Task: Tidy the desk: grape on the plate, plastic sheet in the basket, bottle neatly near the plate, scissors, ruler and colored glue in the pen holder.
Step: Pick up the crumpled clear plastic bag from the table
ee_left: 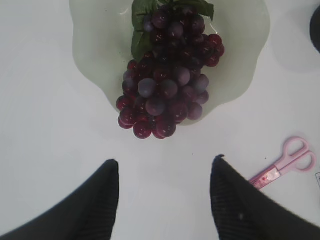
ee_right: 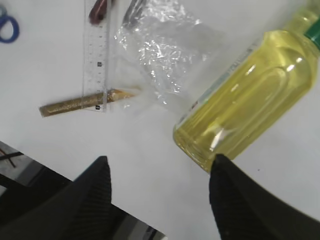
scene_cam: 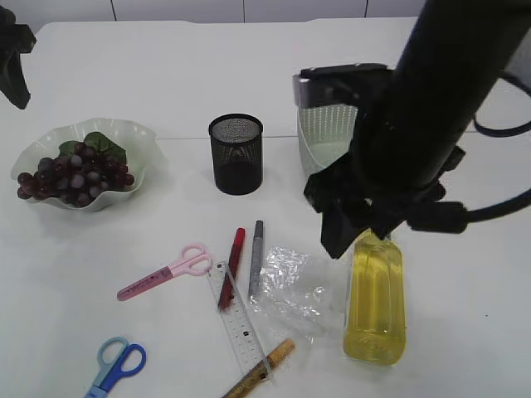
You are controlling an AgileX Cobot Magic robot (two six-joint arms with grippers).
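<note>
Only the grape bunch (scene_cam: pixel 75 174) sits on its plate (scene_cam: pixel 137 137) at nine o'clock. Plastic sheet (scene_cam: pixel 286 286), bottle (scene_cam: pixel 375 303), ruler (scene_cam: pixel 236 319) and pink scissors (scene_cam: pixel 166 271) lie loose on the table; both end effectors (ee_left: pixel 165 200) (ee_right: pixel 160 200) gape, empty.

bottle (scene_cam: pixel 375 303) neck hidden behind arm; basket (scene_cam: pixel 319 137) partly blocked.

grape (scene_cam: pixel 75 174) on plate (scene_cam: pixel 137 137) far left | pen holder (scene_cam: pixel 236 154) centre | bottle (scene_cam: pixel 375 298) right of plastic sheet (scene_cam: pixel 286 286)
</note>
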